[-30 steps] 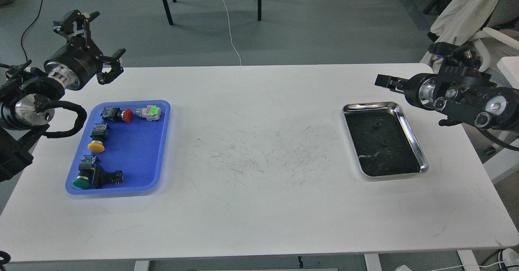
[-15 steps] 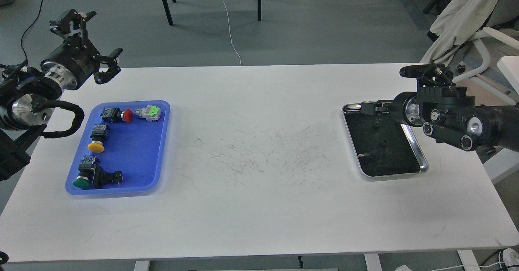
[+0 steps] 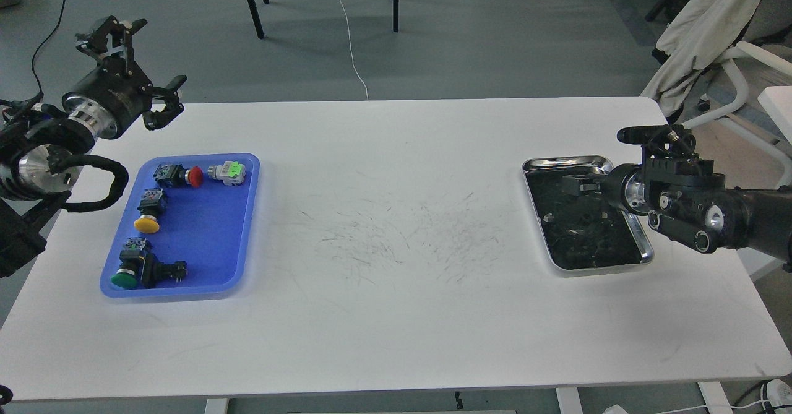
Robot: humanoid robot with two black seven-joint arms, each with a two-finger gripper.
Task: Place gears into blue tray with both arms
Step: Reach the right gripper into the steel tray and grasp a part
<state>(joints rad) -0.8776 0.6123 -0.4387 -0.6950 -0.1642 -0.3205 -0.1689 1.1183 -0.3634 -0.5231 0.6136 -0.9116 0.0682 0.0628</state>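
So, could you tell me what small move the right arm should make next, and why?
Probably ease the right claw down onto a gear in the steel tray. The claw already hangs over the tray's dark bottom, it appears to hold nothing, and no gear lies in the blue tray. Its finger spread is hard to read.
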